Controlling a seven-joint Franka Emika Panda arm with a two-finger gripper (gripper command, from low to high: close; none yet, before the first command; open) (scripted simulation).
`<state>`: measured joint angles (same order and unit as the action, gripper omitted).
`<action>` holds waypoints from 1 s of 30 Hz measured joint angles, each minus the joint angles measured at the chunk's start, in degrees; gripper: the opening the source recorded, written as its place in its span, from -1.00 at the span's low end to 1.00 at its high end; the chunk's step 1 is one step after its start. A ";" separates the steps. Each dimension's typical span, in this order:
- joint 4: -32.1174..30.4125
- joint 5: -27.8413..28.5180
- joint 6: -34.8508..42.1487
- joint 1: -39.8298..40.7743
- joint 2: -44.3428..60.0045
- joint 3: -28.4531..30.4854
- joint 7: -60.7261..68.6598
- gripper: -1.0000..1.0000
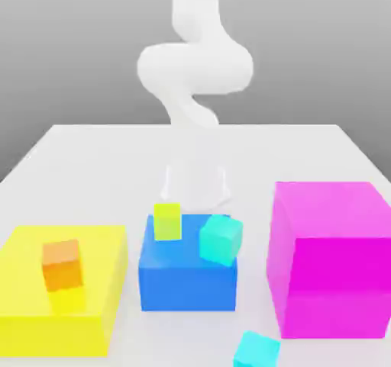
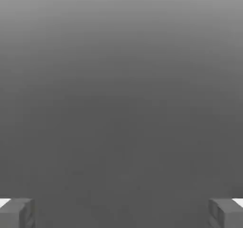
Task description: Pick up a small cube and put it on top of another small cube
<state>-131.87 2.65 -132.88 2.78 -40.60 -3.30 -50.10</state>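
The small cyan cube (image 1: 256, 350) lies on the table at the front edge, right of centre in the exterior view. The small turquoise cube (image 1: 221, 239) sits tilted at the right end of a blue block (image 1: 187, 281). My gripper (image 1: 196, 190) is out of the exterior view, above its top edge, well away from the cyan cube. In the hand view the gripper (image 2: 121, 213) is open. Its two grey fingertips (image 2: 16, 214) stand far apart with nothing between them, against plain grey.
A lime-yellow small cube (image 1: 167, 221) stands on the blue block beside the turquoise one. A low yellow block (image 1: 92, 312) at the exterior view's left carries an orange cube (image 1: 61, 265). A tall magenta block (image 1: 332, 259) rises at the right, close to the cyan cube.
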 joint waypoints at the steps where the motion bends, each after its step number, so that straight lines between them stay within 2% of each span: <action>1: -0.03 1.16 -0.44 1.18 2.26 -1.41 -1.85 0.00; 10: -0.23 12.00 -4.05 8.24 21.44 -10.54 -18.13 0.00; 18: -0.50 19.37 -7.52 9.55 37.93 -13.25 -30.93 0.00; 24: -1.12 19.73 -11.54 8.71 48.63 -13.61 -36.97 0.00; 30: -2.19 14.36 -16.79 8.69 57.09 -15.67 -39.08 0.00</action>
<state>-134.06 17.01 -149.67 11.47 16.49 -18.98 -89.18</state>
